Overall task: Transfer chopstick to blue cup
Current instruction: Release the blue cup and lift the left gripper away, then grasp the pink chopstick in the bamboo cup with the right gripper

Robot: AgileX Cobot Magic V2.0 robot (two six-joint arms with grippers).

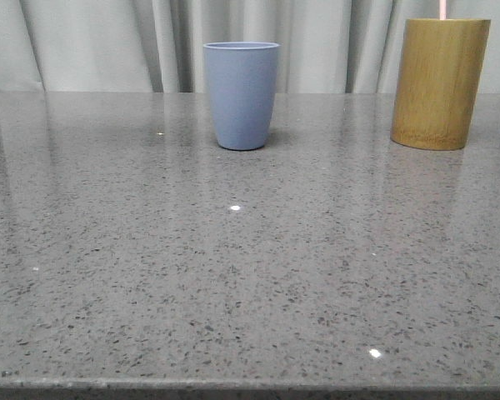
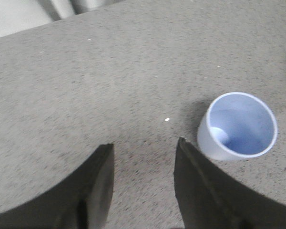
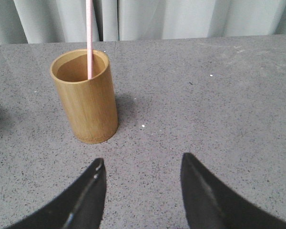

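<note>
The blue cup (image 1: 242,94) stands upright and empty near the back middle of the grey table; it also shows in the left wrist view (image 2: 238,126). A pale pink chopstick (image 3: 89,38) stands in the bamboo holder (image 3: 85,96); in the front view only its tip (image 1: 442,8) shows above the holder (image 1: 439,83) at the back right. My left gripper (image 2: 144,145) is open and empty above the table, beside the blue cup. My right gripper (image 3: 142,162) is open and empty, short of the holder. Neither gripper shows in the front view.
The grey speckled table (image 1: 233,275) runs to a front edge near the bottom of the front view. Pale curtains (image 1: 108,42) hang behind the table's back edge.
</note>
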